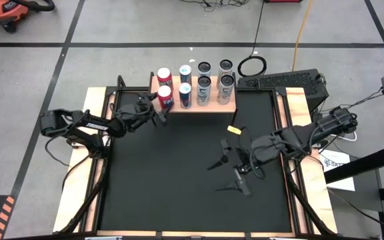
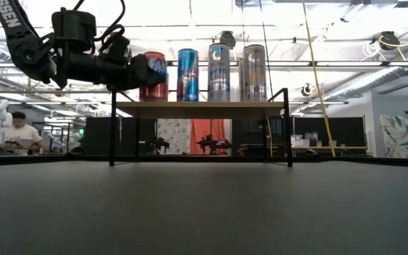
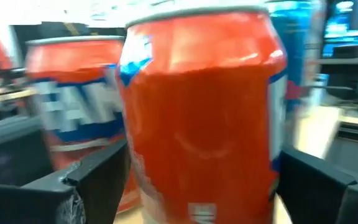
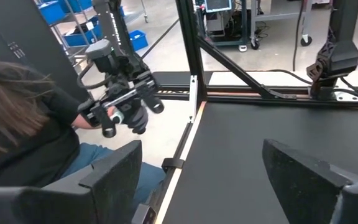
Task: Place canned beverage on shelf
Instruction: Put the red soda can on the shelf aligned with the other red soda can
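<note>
Even overhead light is being thrown across the high view; only soft, short shadows are being cast under both arms on the black table [image 1: 179, 173]. In the low view, glare is being produced by ceiling strip lights [image 2: 190, 14], and the table's near edge is being rendered out of focus. In the left wrist view, the red can [image 3: 201, 112] is being smeared by blur. The right wrist view is being kept fairly sharp.
</note>
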Robot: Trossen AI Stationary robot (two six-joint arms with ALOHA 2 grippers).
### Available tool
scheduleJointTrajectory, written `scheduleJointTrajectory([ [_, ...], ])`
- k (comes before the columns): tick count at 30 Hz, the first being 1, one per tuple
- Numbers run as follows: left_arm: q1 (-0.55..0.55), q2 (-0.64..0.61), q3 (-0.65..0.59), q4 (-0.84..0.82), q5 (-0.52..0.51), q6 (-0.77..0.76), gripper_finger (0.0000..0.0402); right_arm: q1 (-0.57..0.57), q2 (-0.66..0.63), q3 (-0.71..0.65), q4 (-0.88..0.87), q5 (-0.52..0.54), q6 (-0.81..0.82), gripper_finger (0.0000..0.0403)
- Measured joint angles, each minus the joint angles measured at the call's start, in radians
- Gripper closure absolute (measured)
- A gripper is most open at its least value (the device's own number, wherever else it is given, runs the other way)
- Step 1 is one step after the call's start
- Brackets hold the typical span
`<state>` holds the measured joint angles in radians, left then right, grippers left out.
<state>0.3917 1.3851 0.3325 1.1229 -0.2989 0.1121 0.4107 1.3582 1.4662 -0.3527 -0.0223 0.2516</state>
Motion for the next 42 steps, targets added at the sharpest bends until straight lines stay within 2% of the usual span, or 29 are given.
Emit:
scheduleJointTrajectory([
  [2, 0.001, -0.014, -0.001, -0.003, -0.051, 0.0, 0.0043, 0.008, 0.0, 0.0, 0.0, 0.0, -0.002, 0.0091],
  [5, 0.003, -0.044, -0.003, -0.027, -0.069, -0.009, 0.0042, 0.017, 0.0, 0.0, -0.001, 0.0, -0.003, 0.0091],
  [23, -0.025, -0.234, -0.002, -0.206, -0.05, -0.054, 0.0042, 0.03, 0.0, 0.0, -0.002, 0.0, -0.01, 0.0091],
  [36, -0.043, -0.477, -0.002, -0.277, -0.044, -0.079, 0.0042, 0.03, 0.0, 0.0, -0.003, 0.0, -0.01, 0.0091],
  [38, -0.048, -0.503, -0.002, -0.27, -0.011, -0.088, 0.0042, 0.03, 0.0, 0.0, -0.003, 0.0, -0.01, 0.0091],
  [42, -0.056, -0.55, -0.001, -0.266, 0.128, -0.083, 0.0042, 0.03, 0.0, 0.0, -0.003, -0.003, -0.01, 0.0091],
])
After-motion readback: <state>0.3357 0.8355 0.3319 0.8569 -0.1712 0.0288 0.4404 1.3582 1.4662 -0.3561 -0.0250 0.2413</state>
